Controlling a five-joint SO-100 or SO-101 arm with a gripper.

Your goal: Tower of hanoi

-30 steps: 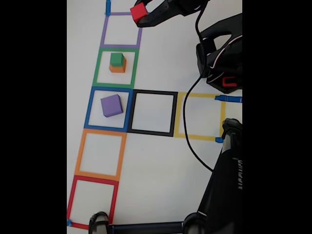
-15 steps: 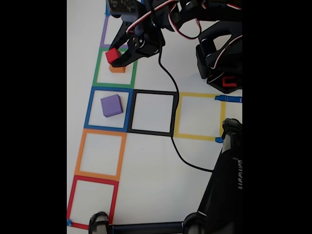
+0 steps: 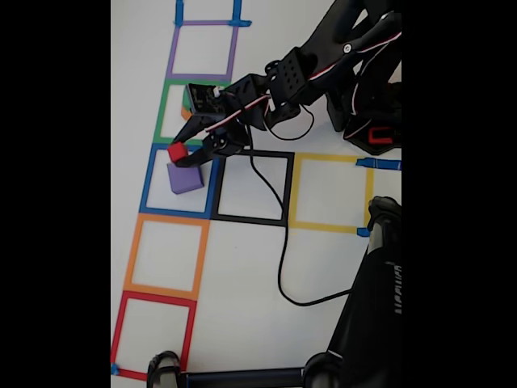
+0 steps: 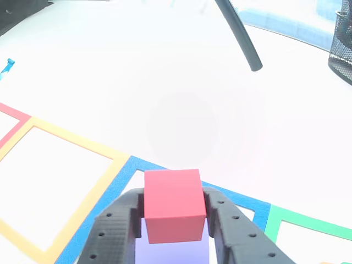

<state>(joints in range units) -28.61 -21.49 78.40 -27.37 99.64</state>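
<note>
In the fixed view my gripper [image 3: 179, 154] is shut on the small red cube [image 3: 177, 151] and holds it just above the purple cube [image 3: 186, 177], which sits inside the blue tape square [image 3: 146, 182]. The other view shows the red cube [image 4: 174, 205] clamped between the black fingers [image 4: 118, 225], with a strip of the purple cube [image 4: 170, 250] right below it. In the green tape square [image 3: 161, 113] stands the green cube [image 3: 187, 99] on the orange cube [image 3: 185, 114], both mostly hidden behind the arm.
Empty tape squares lie around: purple [image 3: 172, 48], black [image 3: 289, 190], yellow [image 3: 368, 194], orange [image 3: 131, 255] and red [image 3: 118, 331]. The arm's base [image 3: 367, 121] sits at the right, its cable [image 3: 283, 259] trailing over the table. A black stand [image 3: 376, 307] fills the lower right.
The gripper has carried the red cube from the purple square, past the green square, down to just above the purple cube in the blue square.
</note>
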